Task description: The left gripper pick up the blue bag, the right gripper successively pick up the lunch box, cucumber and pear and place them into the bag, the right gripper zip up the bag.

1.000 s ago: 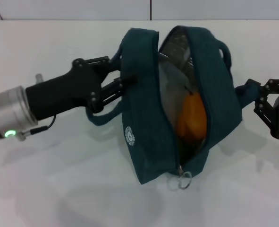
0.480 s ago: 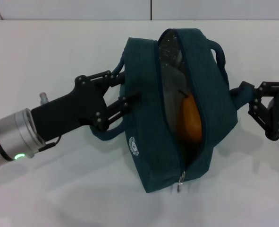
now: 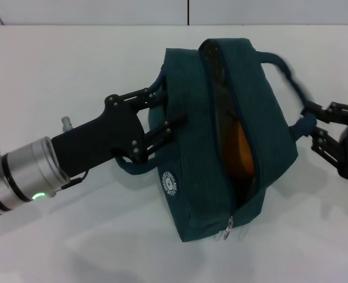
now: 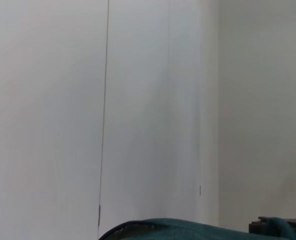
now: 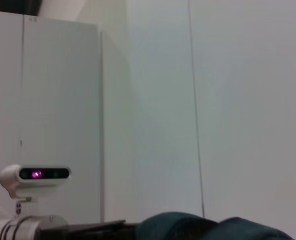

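The bag is held off the tabletop by the left gripper clamped on 1 handle, pear inside, zip open; the pull ring should be pinched squarely by the right gripper, whose state cannot be told.

The large fabric blue bag is dark teal, with a small white round logo and a silver metal ring pull. The rounded pear inside shows orange-yellow. The flat surface is plain white.
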`<state>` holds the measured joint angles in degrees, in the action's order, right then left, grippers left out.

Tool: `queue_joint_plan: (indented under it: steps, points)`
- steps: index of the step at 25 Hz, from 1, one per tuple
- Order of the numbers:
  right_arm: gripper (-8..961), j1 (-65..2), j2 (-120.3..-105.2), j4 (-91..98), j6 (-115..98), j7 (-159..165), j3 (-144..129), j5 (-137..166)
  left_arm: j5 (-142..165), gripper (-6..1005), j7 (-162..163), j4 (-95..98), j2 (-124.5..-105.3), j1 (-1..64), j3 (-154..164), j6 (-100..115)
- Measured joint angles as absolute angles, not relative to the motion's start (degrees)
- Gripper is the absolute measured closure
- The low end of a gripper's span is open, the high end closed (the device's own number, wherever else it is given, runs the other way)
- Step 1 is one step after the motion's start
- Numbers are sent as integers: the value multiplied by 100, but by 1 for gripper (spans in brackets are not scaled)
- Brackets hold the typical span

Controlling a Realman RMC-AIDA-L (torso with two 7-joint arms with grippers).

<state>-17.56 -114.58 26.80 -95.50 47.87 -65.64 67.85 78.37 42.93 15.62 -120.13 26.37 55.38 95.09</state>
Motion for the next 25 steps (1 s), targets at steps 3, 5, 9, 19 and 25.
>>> queue_joint_plan:
  steps: [3, 5, 9, 19, 25]
  points:
    - [757, -1605, -11437, 2664, -9519, 4719, -6549, 6764, 7833, 576, 4219, 1552, -12016, 2645, 5538, 9491]
    - [682, -1507, -11436, 2670, -9517, 4683, -6491, 6748, 7831, 576, 4180, 1551, -12020, 2645, 5538, 9465]
    - [549, -1356, -11429, 2658, -9701, 4677, -6218, 6755, 7826, 576, 4163, 1543, -12019, 2647, 5527, 9418]
    - [377, -1364, -11121, 2674, -10243, 5197, -6220, 7858, 7821, 577, 4158, 1538, -12020, 2646, 5537, 9412]
    - [380, -2005, -11457, 2658, -9841, 5859, -6401, 9490, 7821, 577, 4157, 1499, -12032, 2673, 5537, 9429]
